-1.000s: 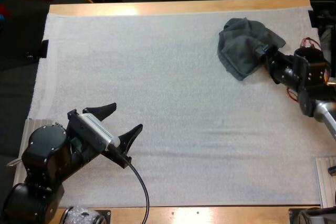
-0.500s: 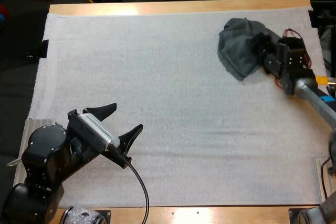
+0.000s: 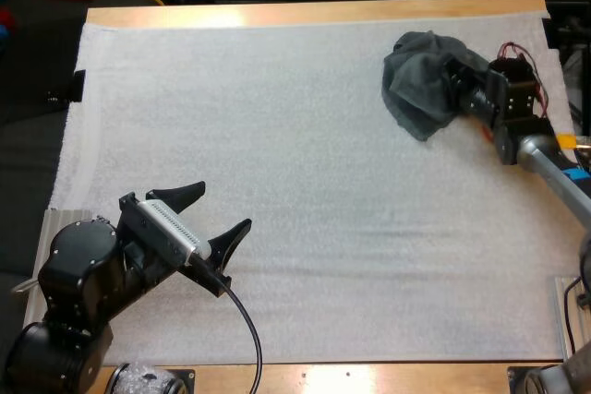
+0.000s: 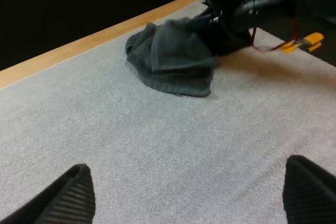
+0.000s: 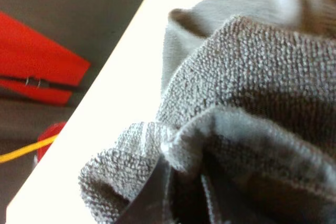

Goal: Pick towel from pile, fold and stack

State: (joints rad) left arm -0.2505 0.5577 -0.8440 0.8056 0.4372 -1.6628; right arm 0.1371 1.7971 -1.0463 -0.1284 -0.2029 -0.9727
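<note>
Where the right gripper (image 3: 454, 88) meets the crumpled towel (image 3: 417, 89), cloth partly covers the grip, but it is clamped shut on the towel. The towel lies bunched at the far right of the white mat (image 3: 314, 163). The left gripper (image 3: 224, 206) hangs spread wide, well apart, holding nothing. Judgement: the pick is barely begun; folding and stacking are not yet done.

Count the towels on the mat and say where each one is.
1. One crumpled grey-green towel lies near the mat's far right corner, with the right gripper against its right side. Its folds might hide more cloth.
</note>
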